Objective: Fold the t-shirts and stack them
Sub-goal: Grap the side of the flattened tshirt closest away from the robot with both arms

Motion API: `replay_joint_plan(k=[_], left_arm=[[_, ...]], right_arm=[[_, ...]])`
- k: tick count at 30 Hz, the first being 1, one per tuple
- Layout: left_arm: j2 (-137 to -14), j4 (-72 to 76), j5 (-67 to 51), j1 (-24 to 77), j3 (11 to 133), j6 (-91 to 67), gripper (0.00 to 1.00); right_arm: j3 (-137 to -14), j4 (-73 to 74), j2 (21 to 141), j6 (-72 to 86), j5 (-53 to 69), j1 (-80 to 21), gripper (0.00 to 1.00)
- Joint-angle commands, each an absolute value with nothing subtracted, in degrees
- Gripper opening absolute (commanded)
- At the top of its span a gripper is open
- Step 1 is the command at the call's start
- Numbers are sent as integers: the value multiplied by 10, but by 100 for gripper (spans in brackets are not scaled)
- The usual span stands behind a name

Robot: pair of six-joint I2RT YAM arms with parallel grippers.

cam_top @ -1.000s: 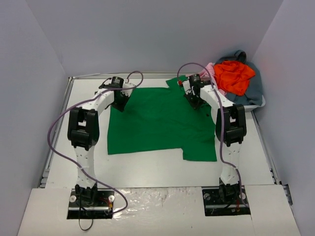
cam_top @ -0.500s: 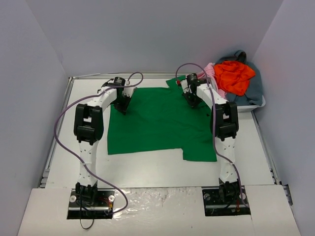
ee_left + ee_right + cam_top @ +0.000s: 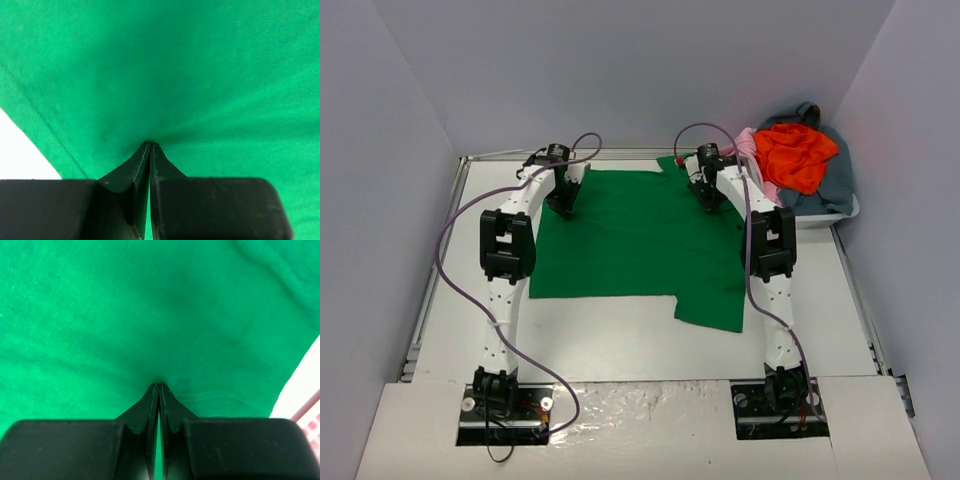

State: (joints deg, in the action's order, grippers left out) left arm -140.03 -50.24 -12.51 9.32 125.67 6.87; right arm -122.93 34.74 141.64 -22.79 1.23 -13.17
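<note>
From above, the green t-shirt (image 3: 640,240) lies spread nearly flat on the middle of the surface (image 3: 610,345), one sleeve jutting at its near right corner. The left end effector (image 3: 563,205) sits at its far left edge and the right end effector (image 3: 713,200) at its far right edge, close to the other sleeve. At the far right corner an orange-red shirt (image 3: 796,155), a pale pink shirt (image 3: 748,143) and a grey-blue shirt (image 3: 832,188) are heaped, crumpled, in the white tub (image 3: 820,218). No folded shirt and no stack shows anywhere, so I judge the work barely begun: the green one shows no fold yet, and three more wait. In the left wrist view the fingers are pressed together, pinching green cloth that puckers toward their tips, with a hem seam and a sliver of bare surface to the left. In the right wrist view the fingers likewise pinch the green cloth just beside a hem, with creases fanning from the tips.
</note>
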Motion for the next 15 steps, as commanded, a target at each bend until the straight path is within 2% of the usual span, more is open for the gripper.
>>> replay_joint_plan(k=[1, 11, 15], left_arm=[[-1440, -527, -79, 80, 1302, 65, 2], [-1483, -498, -66, 81, 1388, 60, 2], [-1507, -499, -53, 81, 1447, 62, 2]], right_arm=[[-1258, 371, 1476, -236, 18, -131, 0], [-1440, 367, 1584, -246, 3, -138, 0], [-1456, 339, 1600, -257, -15, -143, 0]])
